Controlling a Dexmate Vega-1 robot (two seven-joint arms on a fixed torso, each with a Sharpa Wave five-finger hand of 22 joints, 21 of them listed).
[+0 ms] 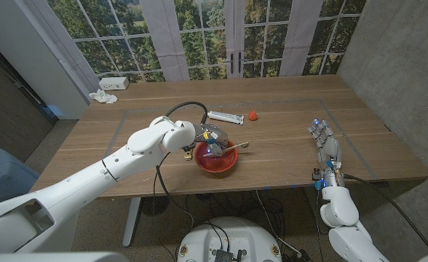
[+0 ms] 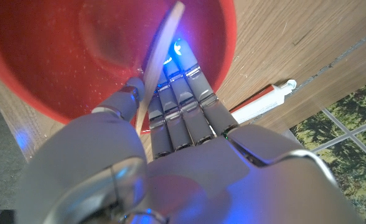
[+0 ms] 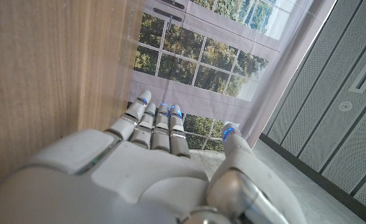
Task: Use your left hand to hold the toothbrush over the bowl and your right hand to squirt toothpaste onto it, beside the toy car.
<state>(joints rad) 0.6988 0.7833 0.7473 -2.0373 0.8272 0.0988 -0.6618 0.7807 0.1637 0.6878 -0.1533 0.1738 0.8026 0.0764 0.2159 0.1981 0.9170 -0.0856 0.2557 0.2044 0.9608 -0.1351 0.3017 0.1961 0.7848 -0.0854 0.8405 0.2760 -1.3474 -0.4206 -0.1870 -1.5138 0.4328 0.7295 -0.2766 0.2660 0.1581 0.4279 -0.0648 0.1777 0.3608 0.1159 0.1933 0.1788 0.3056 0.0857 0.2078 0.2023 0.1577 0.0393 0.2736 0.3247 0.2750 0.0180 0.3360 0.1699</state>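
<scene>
A red bowl (image 1: 215, 159) stands near the table's front middle. My left hand (image 1: 201, 137) is at the bowl's far-left rim and pinches a wooden toothbrush (image 1: 234, 148), which lies across the top of the bowl with its head toward the right. In the left wrist view the thumb and fingers (image 2: 183, 93) clamp the toothbrush handle (image 2: 161, 62) above the bowl (image 2: 46, 56). A white toothpaste tube (image 1: 225, 117) (image 2: 258, 106) lies behind the bowl, with a small red toy car (image 1: 252, 115) just to its right. My right hand (image 1: 326, 141) (image 3: 164, 162) waits far right, fingers straight and holding nothing.
A white power strip (image 1: 116, 83) and a crumpled white cloth (image 1: 103, 97) sit at the far left corner. A black cable (image 1: 185, 105) loops over my left wrist. Bare wood (image 1: 287, 138) lies between the bowl and my right hand.
</scene>
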